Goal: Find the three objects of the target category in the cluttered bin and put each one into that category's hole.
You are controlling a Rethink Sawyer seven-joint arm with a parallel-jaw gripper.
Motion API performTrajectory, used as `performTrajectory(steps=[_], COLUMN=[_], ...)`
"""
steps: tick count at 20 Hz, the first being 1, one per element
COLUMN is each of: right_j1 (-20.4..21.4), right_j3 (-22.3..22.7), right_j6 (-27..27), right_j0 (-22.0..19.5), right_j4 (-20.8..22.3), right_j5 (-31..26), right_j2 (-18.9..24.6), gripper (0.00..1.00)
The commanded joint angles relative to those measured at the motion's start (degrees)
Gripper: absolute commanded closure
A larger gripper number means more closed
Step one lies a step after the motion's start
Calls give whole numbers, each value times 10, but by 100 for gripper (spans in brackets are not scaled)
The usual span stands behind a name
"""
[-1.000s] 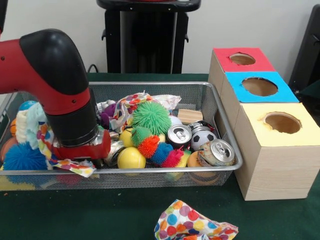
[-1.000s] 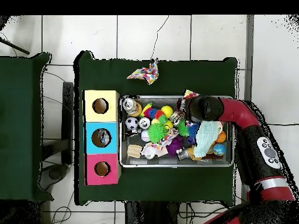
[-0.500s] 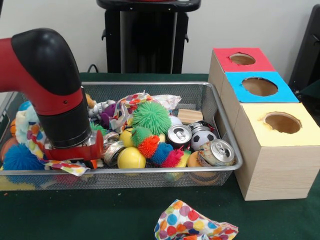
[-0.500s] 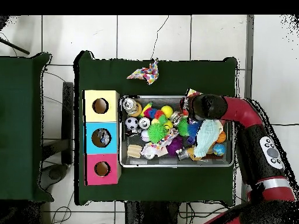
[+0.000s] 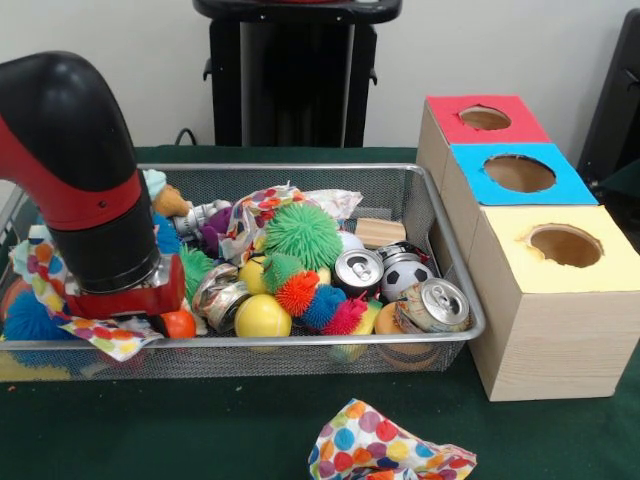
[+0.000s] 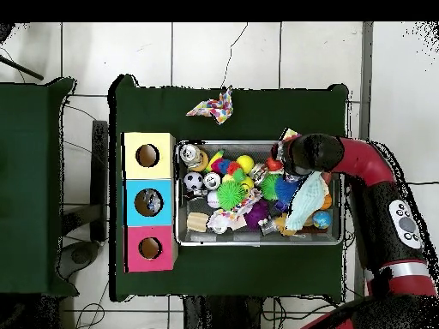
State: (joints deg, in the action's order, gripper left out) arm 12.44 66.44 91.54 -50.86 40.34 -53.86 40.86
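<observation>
A wire mesh bin (image 5: 300,342) holds a jumble: two upright drink cans (image 5: 357,270) (image 5: 437,305), a crushed can (image 5: 222,293), a yellow ball (image 5: 262,317), a green spiky ball (image 5: 303,234), a soccer ball (image 5: 405,277) and crumpled polka-dot paper (image 5: 262,212). My gripper (image 5: 125,305) is down in the bin's left front corner, its end buried behind the red wrist and a sheet of polka-dot paper (image 5: 108,336). In the overhead view the gripper (image 6: 287,158) is at the bin's upper right. Yellow (image 5: 565,245), blue (image 5: 518,173) and red (image 5: 484,117) holed boxes stand beside the bin.
A loose wad of polka-dot paper (image 5: 385,445) lies on the green cloth in front of the bin. A small orange ball (image 5: 180,323) sits by the wrist. A wooden block (image 5: 380,232) lies at the bin's back right. A pale blue cloth (image 6: 304,201) drapes near the arm.
The arm has slid left along the bin's front in the front view, taking the polka-dot sheet with it. An orange ball and more of the crushed can now show.
</observation>
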Motion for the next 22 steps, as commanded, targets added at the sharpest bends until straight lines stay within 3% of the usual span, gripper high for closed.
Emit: performTrajectory(steps=[1, 22], right_j1=[-8, -11], right_j3=[-68, -80], right_j6=[-210, -216], right_j0=[-22, -29], right_j4=[10, 17], right_j5=[-83, -78], right_j2=[-17, -18], gripper=[100, 100])
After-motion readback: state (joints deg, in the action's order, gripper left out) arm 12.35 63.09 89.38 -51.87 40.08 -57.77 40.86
